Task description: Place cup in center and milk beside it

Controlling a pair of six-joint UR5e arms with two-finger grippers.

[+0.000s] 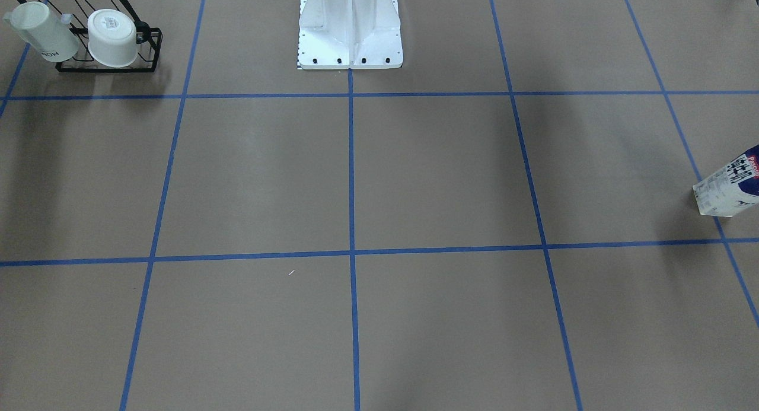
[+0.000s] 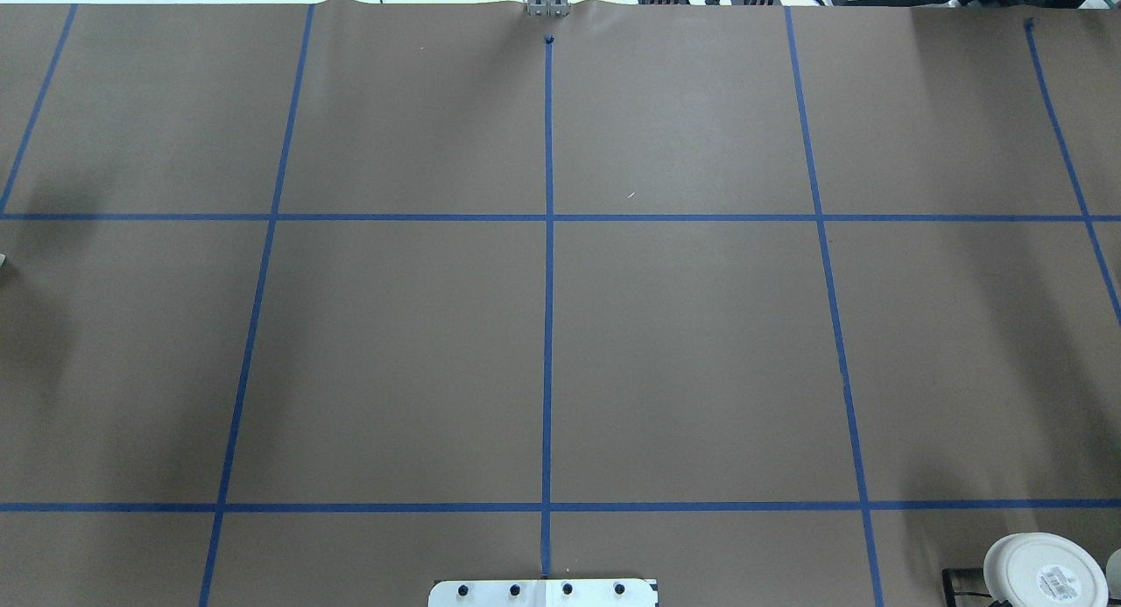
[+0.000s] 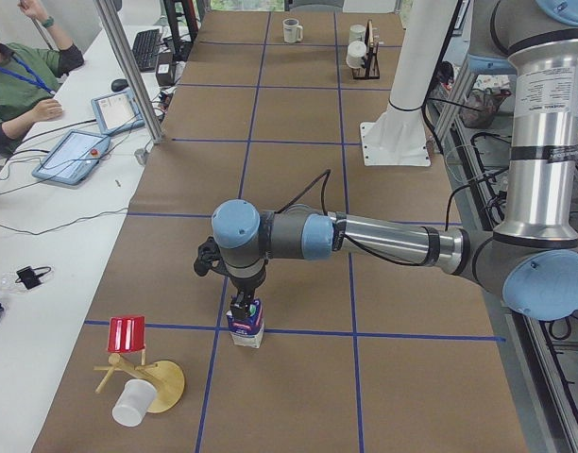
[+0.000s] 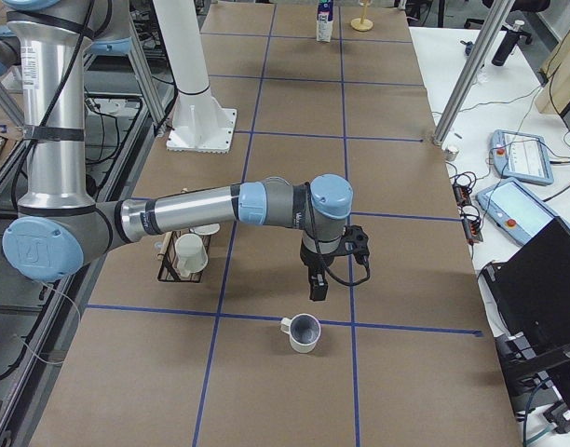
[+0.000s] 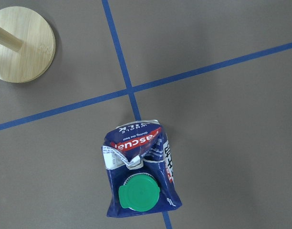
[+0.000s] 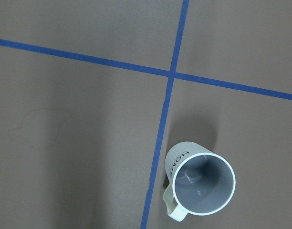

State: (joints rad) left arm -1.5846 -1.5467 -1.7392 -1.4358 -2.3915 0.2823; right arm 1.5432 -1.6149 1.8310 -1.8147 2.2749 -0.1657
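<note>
The cup (image 6: 199,186) is a small white mug with a grey inside, upright on the brown surface beside a blue tape line; it also shows in the exterior right view (image 4: 304,332). My right gripper (image 4: 318,284) hangs just above and behind it; I cannot tell whether it is open or shut. The milk (image 5: 141,176), a blue and white carton with a green cap, stands upright near a tape crossing and shows at the front-facing view's right edge (image 1: 732,188). My left gripper (image 3: 244,307) hovers right over the carton (image 3: 246,330); its state cannot be told. The center (image 2: 548,362) is bare.
A black wire rack (image 1: 109,64) holds two other white cups near the robot base (image 1: 350,55). A wooden stand (image 3: 152,382) with a red cup and a white cup sits near the milk; its round base shows in the left wrist view (image 5: 22,45). Operators' tablets lie beside the table.
</note>
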